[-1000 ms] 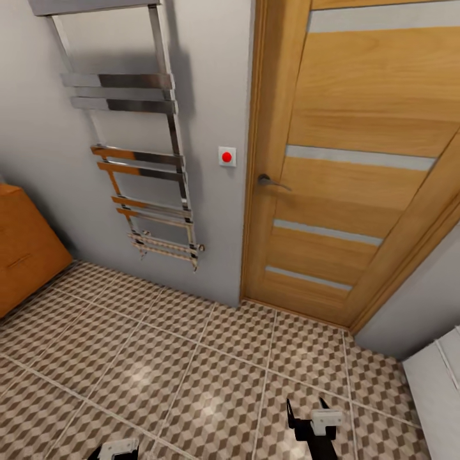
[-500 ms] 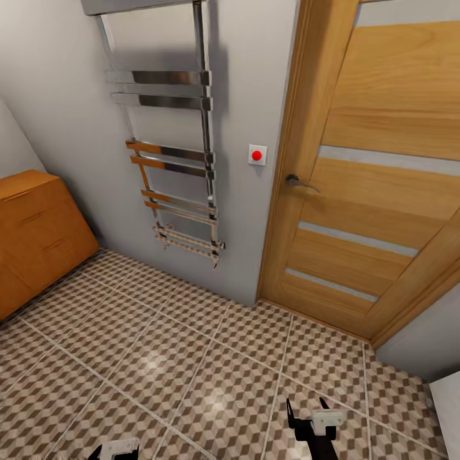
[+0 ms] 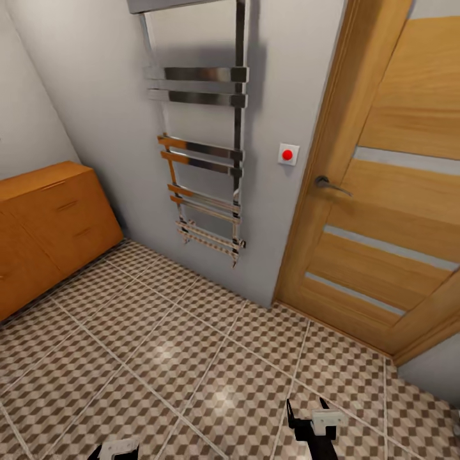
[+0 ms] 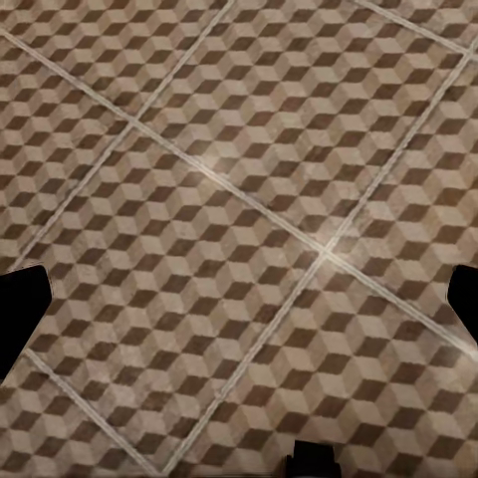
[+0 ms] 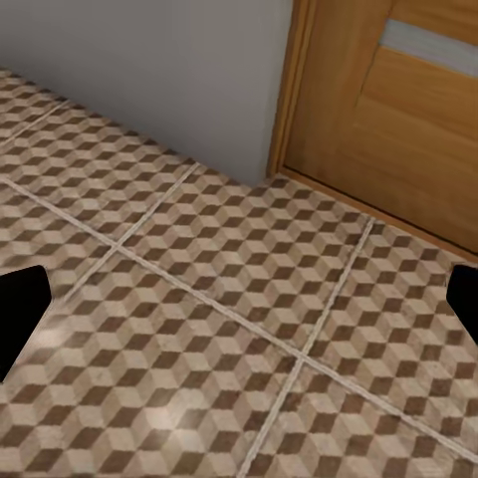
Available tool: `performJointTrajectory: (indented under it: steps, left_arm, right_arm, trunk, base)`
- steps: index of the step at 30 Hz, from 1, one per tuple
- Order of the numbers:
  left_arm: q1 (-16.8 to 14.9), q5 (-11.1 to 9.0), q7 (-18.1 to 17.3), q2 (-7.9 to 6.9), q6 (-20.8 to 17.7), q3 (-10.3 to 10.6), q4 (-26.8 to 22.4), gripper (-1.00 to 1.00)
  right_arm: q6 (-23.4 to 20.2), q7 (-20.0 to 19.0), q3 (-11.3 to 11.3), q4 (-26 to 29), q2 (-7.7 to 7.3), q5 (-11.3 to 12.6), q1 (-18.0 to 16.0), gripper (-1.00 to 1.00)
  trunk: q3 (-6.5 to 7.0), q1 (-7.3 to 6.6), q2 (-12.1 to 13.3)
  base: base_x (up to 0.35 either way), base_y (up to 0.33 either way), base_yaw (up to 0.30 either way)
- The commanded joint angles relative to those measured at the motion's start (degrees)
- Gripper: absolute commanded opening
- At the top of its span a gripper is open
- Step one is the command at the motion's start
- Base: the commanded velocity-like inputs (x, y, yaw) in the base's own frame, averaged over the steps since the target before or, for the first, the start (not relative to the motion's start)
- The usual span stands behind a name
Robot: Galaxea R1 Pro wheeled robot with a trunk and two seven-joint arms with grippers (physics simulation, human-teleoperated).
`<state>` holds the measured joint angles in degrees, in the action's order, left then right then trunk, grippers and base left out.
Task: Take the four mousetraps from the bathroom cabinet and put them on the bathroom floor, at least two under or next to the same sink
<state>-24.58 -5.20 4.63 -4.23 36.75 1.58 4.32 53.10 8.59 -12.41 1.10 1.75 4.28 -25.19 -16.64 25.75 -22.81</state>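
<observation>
Cabinet (image 3: 48, 223): stood at nine o'clock in the head view, against the grey wall, drawers closed (no mousetraps visible).
Floor (image 3: 191, 358): cube-patterned tiles, spread beneath both arms.
Towel rail (image 3: 204, 153): hung at twelve o'clock.
Door (image 3: 390, 191): closed, at two o'clock.
Right gripper (image 3: 312, 409): at five o'clock, fingers spread apart, held nothing.
Left gripper (image 3: 114, 450): at seven o'clock, opening impossible to judge.

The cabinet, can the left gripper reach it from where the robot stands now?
Probably not. The cabinet stands off against the far left wall, with open floor between it and the left gripper, which hangs low by the robot.
</observation>
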Motion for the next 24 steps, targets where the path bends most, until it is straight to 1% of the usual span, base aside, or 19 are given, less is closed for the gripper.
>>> performJointTrajectory:
  steps: [1, 24]
  left_arm:
    - [-0.12, -0.51, -0.14, 0.01, 0.37, 0.2, 0.25, 1.0]
    - [-0.12, -0.51, -0.14, 0.01, 0.36, 0.2, 0.25, 1.0]
  right_arm:
    - [0.16, 0.2, -0.51, -0.04, 0.01, 0.44, -0.04, 1.0]
    - [0.16, 0.2, -0.51, -0.04, 0.01, 0.42, -0.04, 1.0]
  trunk:
    - [-0.13, 0.03, -0.11]
    - [-0.86, 0.03, -0.11]
  base:
    - [0.0, 0.0, 0.235]
    - [0.0, 0.0, 0.232]
